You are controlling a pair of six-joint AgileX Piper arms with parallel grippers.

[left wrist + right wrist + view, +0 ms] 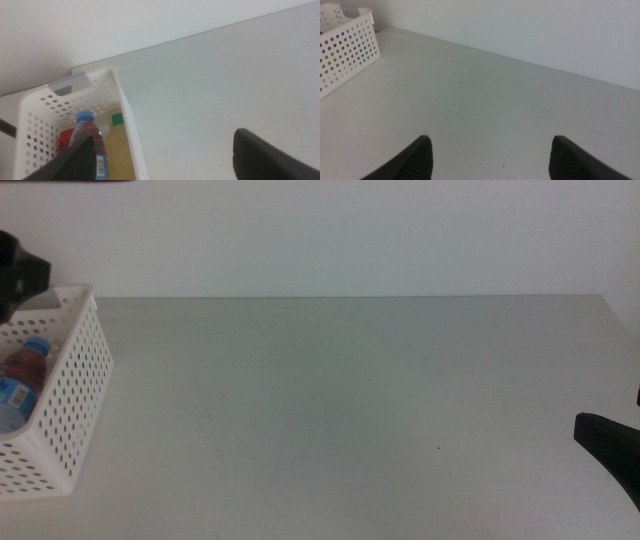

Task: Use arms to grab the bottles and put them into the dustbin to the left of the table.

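The left gripper hangs above the white perforated plastic dustbin, its dark fingers spread apart and grasping nothing. Inside the dustbin lie all three containers: the clear bottle with blue cap and label, the yellow-liquid bottle with green cap beside it, and the red can against the far wall. The right gripper waits well away from the dustbin, over the pale grey-white table, fingers released and empty too. The job looks finished to me. The remaining risk is the left arm clipping the dustbin's rim while pulling away, which could tip it.
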